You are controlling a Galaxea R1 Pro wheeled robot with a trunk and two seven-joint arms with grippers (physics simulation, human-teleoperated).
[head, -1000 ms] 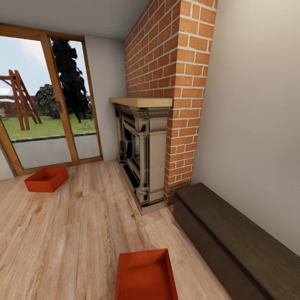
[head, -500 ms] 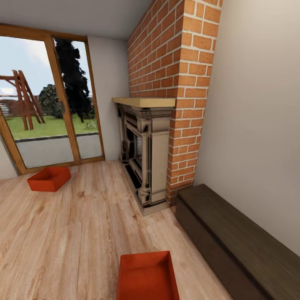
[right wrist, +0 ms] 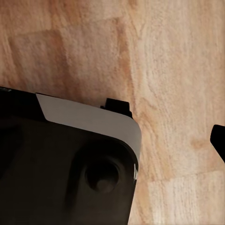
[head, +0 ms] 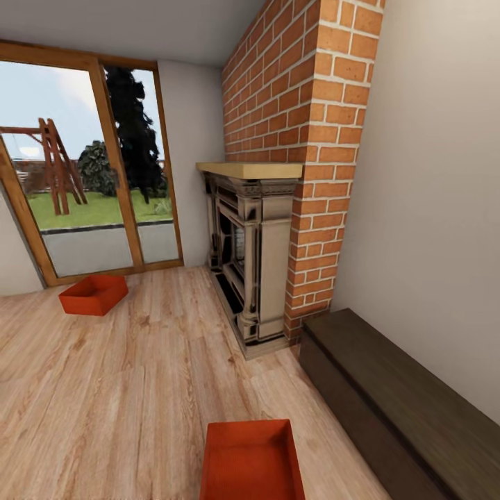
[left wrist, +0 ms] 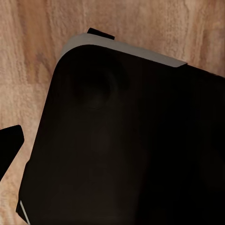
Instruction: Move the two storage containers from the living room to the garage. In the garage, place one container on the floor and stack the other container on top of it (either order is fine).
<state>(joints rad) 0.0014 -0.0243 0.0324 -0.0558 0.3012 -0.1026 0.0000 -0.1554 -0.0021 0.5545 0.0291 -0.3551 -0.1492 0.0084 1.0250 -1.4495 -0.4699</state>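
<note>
On the living room's wood-plank floor [head: 139, 389], one orange-red bin [head: 251, 462] lies near the robot, another [head: 94, 294] by the glass doors [head: 83, 187]. Both claws' opening cannot be told; neither holds anything, judging from both bins still grounded.

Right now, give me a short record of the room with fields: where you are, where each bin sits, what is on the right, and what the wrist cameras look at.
room: living room, light wood-plank floor
near bin: orange-red bin on the planks close in front, open side up, empty
far bin: second orange-red bin on the planks by the glass garden doors
between them: bare planks, bins well apart
right side: brick chimney with stone fireplace, then a dark wooden bench along the wall
wrist cameras: dark robot base over planks
claws: state cannot be told
</note>
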